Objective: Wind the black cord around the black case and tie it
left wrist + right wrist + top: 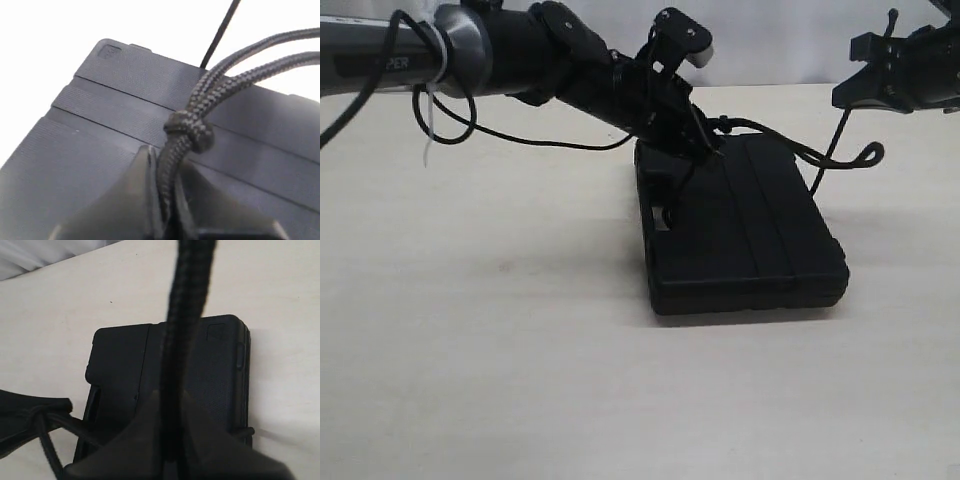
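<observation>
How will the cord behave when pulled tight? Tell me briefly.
Probably floppy: the cord sags and curls between the case and the right gripper. Its braided surface likely grips rather than slips, so the knot may hold.

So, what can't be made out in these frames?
Left wrist view: where the cord ends, pinched inside the left tool.
Right wrist view: the case's middle, behind the blurred cord in the right tool.
Exterior view: whether the cord passes under the case, which hides its own underside; the right arm is cut off by the frame edge.
</observation>
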Controlling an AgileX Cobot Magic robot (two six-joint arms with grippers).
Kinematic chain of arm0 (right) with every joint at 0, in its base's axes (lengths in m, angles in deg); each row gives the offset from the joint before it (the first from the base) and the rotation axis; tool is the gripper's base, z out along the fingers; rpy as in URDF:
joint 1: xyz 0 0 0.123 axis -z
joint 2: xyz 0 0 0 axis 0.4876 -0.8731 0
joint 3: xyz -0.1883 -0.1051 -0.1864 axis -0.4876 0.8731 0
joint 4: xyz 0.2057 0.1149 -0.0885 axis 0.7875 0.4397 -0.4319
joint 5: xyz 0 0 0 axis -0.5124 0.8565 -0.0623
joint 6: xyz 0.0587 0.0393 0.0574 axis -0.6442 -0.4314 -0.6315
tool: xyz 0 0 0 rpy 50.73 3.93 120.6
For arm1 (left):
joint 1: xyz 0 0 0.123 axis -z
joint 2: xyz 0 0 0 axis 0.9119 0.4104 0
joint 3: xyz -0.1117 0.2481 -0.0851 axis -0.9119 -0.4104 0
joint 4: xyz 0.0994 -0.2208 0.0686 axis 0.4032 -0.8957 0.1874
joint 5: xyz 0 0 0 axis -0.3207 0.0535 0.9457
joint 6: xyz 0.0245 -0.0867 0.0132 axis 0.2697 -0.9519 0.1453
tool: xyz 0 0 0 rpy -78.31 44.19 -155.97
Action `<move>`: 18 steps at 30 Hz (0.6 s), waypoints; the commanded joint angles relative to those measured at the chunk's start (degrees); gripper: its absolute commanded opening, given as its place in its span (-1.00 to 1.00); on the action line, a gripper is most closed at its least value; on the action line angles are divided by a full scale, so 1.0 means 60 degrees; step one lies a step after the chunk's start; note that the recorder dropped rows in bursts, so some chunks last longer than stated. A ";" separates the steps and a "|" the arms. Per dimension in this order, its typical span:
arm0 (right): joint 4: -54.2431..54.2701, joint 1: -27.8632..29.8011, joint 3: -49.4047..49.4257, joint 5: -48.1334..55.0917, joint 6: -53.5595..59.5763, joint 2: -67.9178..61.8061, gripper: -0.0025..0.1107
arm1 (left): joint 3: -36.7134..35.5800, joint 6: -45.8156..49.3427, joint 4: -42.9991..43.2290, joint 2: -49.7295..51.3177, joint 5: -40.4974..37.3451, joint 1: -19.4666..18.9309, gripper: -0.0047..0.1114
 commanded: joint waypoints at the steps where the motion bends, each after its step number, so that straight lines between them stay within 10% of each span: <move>1: 0.0039 0.0027 -0.0026 0.0259 0.0289 0.0116 -0.88 | 0.0016 -0.0220 -0.0385 0.0369 0.0217 0.0119 -0.92; 18: 0.0647 0.0027 -0.0239 0.0708 0.0851 0.0841 -0.88 | 0.0016 0.0164 0.1113 0.0409 0.0810 0.0143 -0.92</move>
